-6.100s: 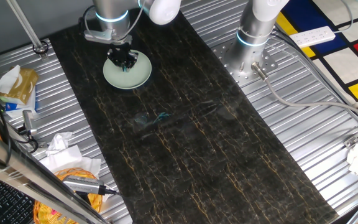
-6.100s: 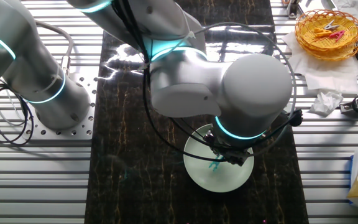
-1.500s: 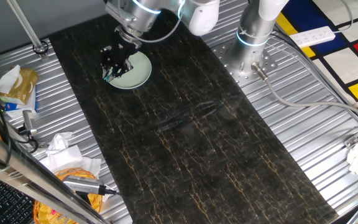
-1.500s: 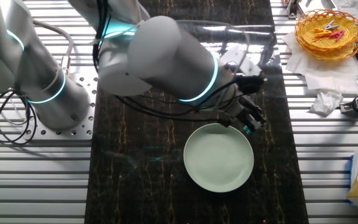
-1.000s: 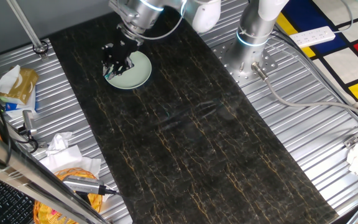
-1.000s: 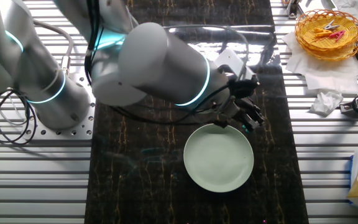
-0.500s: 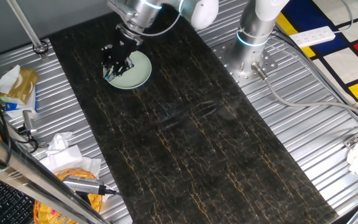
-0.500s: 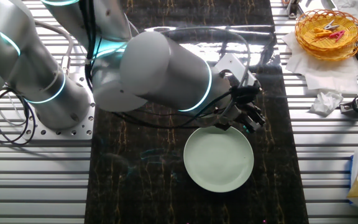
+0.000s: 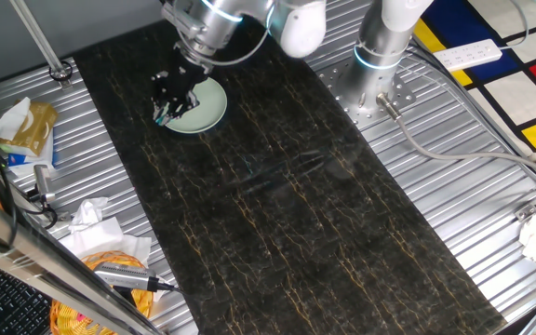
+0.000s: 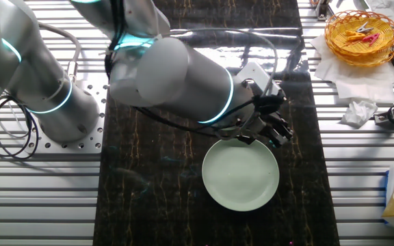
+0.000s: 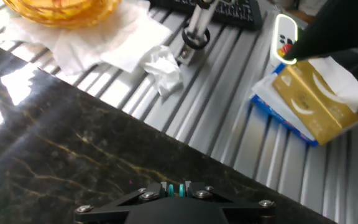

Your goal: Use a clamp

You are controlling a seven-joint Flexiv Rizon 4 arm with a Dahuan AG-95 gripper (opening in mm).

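Black two-finger hand point(image 9: 168, 100) tilted at the rim of the round pale green plate point(image 10: 241, 173) on the dark marbled tabletop point(image 9: 277, 205), pinching the tiny teal clamp point(image 10: 273, 143). Risks slipping, probably from so slight a pinch. Grip itself cropped in hand view, blurred elsewhere.

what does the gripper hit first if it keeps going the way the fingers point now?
Probably nothing close. The gripper, shut on the teal clamp, is tilted outward past the plate rim. The hand view looks over the dark mat toward crumpled tissue and a tissue pack; depth is unclear.
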